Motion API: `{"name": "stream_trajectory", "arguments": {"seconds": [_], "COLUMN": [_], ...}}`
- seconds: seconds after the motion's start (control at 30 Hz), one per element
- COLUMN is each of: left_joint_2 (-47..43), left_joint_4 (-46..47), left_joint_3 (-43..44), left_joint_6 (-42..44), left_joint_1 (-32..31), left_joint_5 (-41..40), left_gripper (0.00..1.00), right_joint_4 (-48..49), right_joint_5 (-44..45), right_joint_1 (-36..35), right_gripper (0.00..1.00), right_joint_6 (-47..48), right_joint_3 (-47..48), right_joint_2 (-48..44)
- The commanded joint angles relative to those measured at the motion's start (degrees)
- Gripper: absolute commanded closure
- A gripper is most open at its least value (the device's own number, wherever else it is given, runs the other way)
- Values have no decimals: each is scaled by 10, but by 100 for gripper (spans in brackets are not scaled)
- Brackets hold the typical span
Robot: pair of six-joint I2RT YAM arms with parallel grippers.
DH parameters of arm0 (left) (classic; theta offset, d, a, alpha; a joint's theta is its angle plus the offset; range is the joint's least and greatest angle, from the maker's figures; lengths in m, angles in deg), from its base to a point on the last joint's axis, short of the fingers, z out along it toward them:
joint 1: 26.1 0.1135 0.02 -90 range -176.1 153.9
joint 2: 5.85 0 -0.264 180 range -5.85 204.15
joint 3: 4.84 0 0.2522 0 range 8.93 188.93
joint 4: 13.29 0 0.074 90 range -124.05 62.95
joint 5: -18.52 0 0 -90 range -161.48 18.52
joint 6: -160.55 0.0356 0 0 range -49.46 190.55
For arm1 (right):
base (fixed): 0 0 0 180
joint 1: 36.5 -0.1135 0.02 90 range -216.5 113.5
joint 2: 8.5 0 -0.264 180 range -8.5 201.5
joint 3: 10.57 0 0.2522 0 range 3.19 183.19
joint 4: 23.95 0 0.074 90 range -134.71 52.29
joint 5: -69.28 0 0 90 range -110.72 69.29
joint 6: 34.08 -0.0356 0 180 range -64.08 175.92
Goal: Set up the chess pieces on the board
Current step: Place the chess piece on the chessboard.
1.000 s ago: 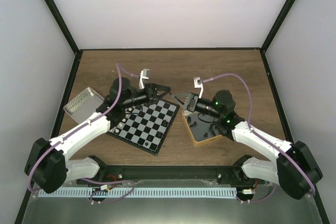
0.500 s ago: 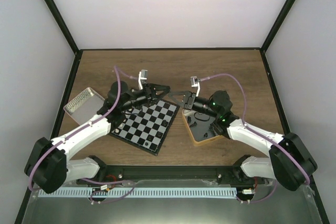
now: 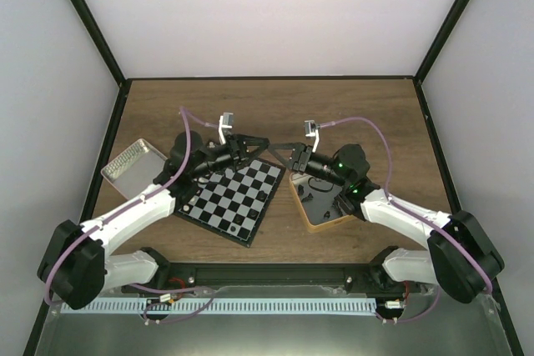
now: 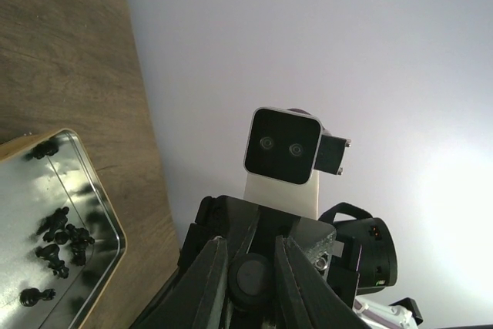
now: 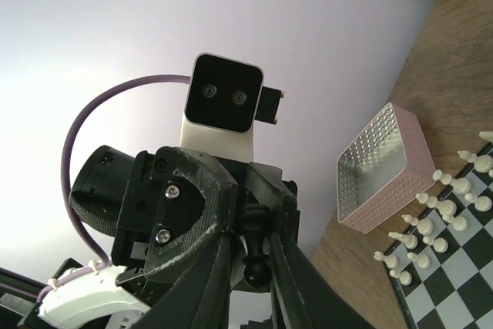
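The board [image 3: 234, 193] lies between the arms. Cream-white pieces [image 5: 454, 186] stand along its left edge and a few black ones [image 3: 243, 223] near its front. My left gripper [image 3: 264, 142] and right gripper [image 3: 278, 149] meet tip to tip above the board's far corner. A black pawn [image 5: 256, 267] lies between them, head towards the right wrist and round base [image 4: 250, 281] towards the left wrist. My right gripper [image 5: 250, 244] has its jaws close around the pawn. My left gripper [image 4: 251, 244] has its jaws against the base.
A gold-rimmed tin [image 3: 310, 221] holding several black pieces [image 4: 62, 233] sits right of the board, under my right arm. A silver-and-pink tin [image 3: 132, 162] stands at the left and also shows in the right wrist view [image 5: 373, 163].
My right gripper has barely moved and is still beside the left gripper. The left gripper has stayed in place.
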Motion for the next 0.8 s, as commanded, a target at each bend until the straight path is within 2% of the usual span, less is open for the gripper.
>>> {"name": "stream_trajectory", "arguments": {"seconds": [0.0,0.13,0.23,0.27,0.33,0.43,0.63,0.77], "left_joint_2": [-12,-11,-13,-15,-20,-27,-78,-123], "left_joint_4": [11,14,5,-5,-44,-147,-323,-406], "left_joint_3": [-6,-6,-5,-5,-2,13,37,71], "left_joint_6": [13,14,23,29,45,87,206,293], "left_joint_1": [0,0,0,0,0,4,40,57], "left_joint_5": [-7,-6,-11,-17,-35,-85,-233,-343], "left_gripper": [90,90,87,80,54,38,33,29], "right_joint_4": [15,14,3,-10,-50,-175,-499,-655], "right_joint_5": [13,11,10,13,18,26,51,105], "right_joint_1": [-6,-5,-5,-5,-6,-5,-9,-30], "right_gripper": [87,97,99,99,99,99,99,99], "right_joint_6": [-7,-8,-6,-2,12,58,214,298], "right_joint_3": [26,31,37,42,51,83,211,287], "right_joint_2": [-5,-4,-5,-7,-9,-8,37,96]}}
